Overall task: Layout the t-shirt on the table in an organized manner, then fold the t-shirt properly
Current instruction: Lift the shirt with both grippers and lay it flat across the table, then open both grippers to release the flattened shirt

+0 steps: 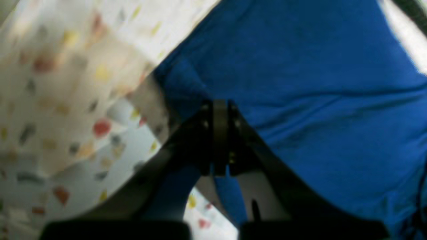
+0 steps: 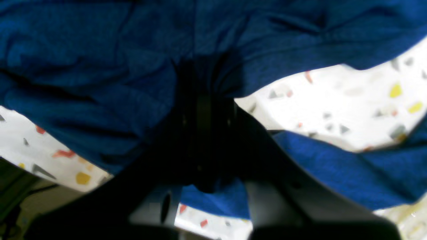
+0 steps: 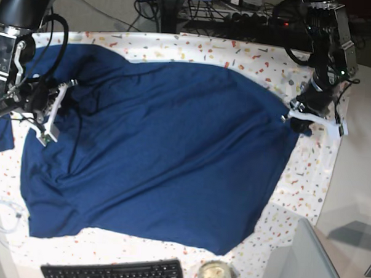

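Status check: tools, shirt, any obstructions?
Left tool shut on shirt edge. Right tool shut on bunched shirt. Shirt spread wide on table, wrinkled, unfolded. Keyboard at near edge, off the shirt.

No text, label, brand or number can be read anywhere; the keyboard (image 3: 113,272) keys are too small to tell.

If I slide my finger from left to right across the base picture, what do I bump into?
White cable → right claw pinching the t-shirt → the spread-out t-shirt → left claw pinching its other edge → bare speckled table.
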Controlling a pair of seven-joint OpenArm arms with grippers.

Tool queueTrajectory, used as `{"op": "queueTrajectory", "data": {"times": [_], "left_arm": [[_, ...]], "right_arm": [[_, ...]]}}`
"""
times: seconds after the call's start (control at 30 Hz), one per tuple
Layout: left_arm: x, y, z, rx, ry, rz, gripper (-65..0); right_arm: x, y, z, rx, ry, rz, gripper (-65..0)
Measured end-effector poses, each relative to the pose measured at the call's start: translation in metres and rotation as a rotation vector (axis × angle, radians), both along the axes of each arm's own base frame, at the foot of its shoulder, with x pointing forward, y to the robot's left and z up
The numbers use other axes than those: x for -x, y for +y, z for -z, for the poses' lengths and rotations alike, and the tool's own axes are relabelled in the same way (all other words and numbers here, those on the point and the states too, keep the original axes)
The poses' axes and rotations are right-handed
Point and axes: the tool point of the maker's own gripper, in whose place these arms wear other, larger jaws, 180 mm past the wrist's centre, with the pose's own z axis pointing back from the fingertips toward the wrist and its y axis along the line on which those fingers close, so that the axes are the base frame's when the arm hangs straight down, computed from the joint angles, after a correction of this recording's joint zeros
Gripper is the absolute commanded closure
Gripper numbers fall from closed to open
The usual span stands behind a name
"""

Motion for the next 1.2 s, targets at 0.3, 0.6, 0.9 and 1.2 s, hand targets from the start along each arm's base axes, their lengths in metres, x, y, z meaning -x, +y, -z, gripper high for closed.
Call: {"op": "queueTrajectory", "data": {"times": [0.3, 0.6, 0.9, 1.2], "left_arm": [[0.022, -0.001, 0.030, 0.029, 0.074, -0.014, 0.0], [0.026, 0.001, 0.032, 0.027, 0.084, -0.019, 0.0], [0.030, -0.002, 0.034, 0.029, 0.093, -0.013, 0.0], [0.039, -0.002, 0.039, 0.029, 0.113, -0.011, 0.0]], "right_arm": [[-0.002, 0.001, 0.012, -0.029, 0.025, 0.014, -0.2], [0.017, -0.033, 0.014, 0.001, 0.049, 0.104, -0.2], [0.029, -0.048, 0.019, 0.003, 0.065, 0.233, -6.6], [0.015, -0.048, -0.013, 0.012, -0.068, 0.282, -37.1]]}}
